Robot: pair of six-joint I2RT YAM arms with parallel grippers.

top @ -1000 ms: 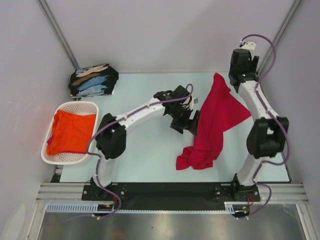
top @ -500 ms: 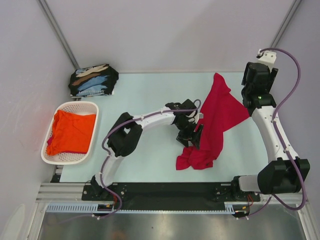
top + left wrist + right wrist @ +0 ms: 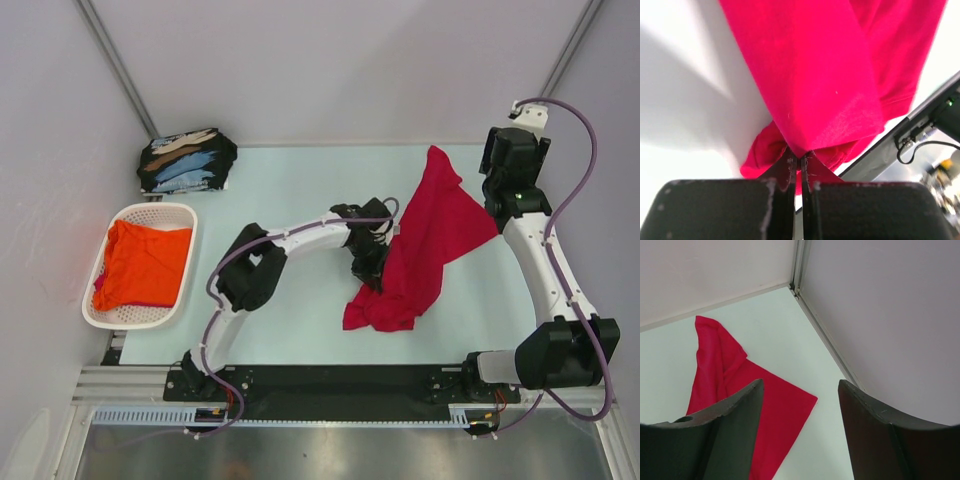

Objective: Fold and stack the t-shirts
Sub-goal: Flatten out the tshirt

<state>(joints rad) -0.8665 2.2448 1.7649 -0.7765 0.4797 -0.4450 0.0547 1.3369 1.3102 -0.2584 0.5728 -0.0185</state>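
The left hand is clenched on a fold of the crimson red t-shirt, which spreads over the surface ahead of its fingertips and bunches just beside them. The right hand is released and holds nothing; the crimson cloth lies below it, toward its left finger. Well apart from the left hand, the orange t-shirt lies in the white basket, with the folded black printed t-shirts beyond
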